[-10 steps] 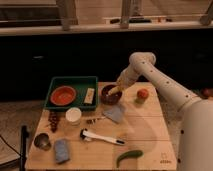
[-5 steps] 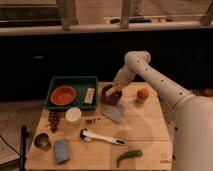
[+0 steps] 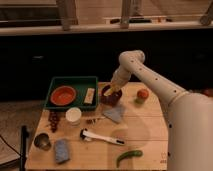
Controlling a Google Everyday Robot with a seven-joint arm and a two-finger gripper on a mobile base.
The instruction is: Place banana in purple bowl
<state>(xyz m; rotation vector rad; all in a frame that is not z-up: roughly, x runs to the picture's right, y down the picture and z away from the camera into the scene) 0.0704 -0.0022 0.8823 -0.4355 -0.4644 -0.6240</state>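
Observation:
The purple bowl (image 3: 109,96) stands on the wooden table just right of the green tray. My gripper (image 3: 114,89) reaches down from the right and sits right over the back of the bowl. A yellow piece of the banana (image 3: 116,92) shows at the gripper's tip, at the bowl's rim. The rest of the banana is hidden by the gripper and the bowl. I cannot tell whether the banana rests in the bowl or hangs from the gripper.
A green tray (image 3: 75,81) holds an orange bowl (image 3: 63,95). An orange fruit (image 3: 143,93) lies right of the purple bowl, a grey cloth (image 3: 116,114) in front of it. A white cup (image 3: 73,115), grapes (image 3: 53,120), a metal cup (image 3: 42,141), a blue sponge (image 3: 62,150), a white-handled brush (image 3: 102,137) and a green pepper (image 3: 129,156) lie nearer.
The arm's upper links have swung a little to the left and up. The gripper has stayed at the purple bowl, perhaps slightly higher.

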